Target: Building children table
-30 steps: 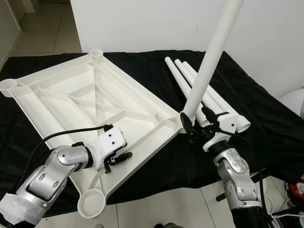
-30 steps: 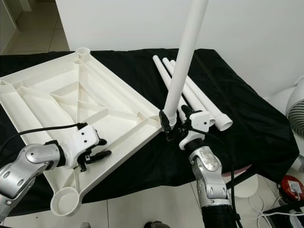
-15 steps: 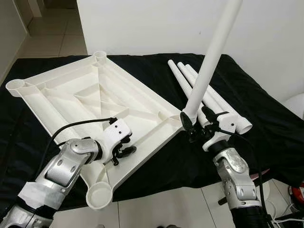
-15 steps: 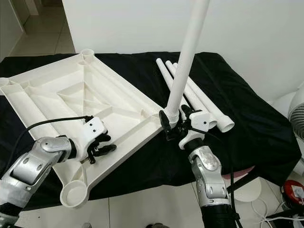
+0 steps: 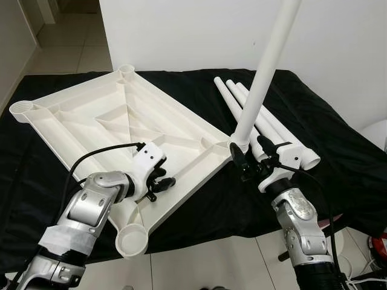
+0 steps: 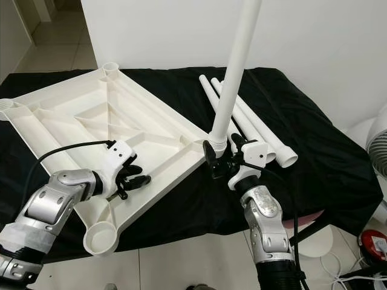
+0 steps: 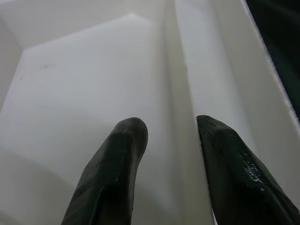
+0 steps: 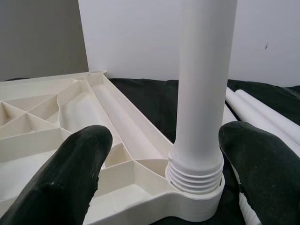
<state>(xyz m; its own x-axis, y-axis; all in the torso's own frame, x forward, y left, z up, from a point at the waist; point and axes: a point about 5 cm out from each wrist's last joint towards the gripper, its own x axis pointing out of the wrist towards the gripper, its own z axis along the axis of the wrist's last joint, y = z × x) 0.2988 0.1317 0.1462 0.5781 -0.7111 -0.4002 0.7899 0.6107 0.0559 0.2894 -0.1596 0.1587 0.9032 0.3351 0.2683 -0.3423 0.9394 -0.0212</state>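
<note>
The white tabletop point(image 5: 91, 121) lies upside down on a black cloth, ribs facing up. A white leg point(image 5: 266, 66) stands upright in its right corner socket point(image 8: 194, 199), with threads showing at the base. My right gripper point(image 5: 248, 153) is open, one finger on each side of the leg's foot, with a clear gap on one side. My left gripper point(image 5: 162, 180) sits on the near edge of the tabletop. In the left wrist view its fingers point(image 7: 122, 154) straddle a thin rib point(image 7: 178, 93) closely.
Three loose white legs point(image 5: 269, 124) lie side by side on the cloth behind my right gripper. An empty round socket point(image 5: 133, 243) overhangs the cloth's front edge. A white wall stands behind, a fan point(image 6: 378, 142) at the right, and tiled floor below.
My left gripper has slid right and farther in along the tabletop's near edge, and the near corner socket swung with it. The camera shifted slightly. The right gripper and upright leg stayed put.
</note>
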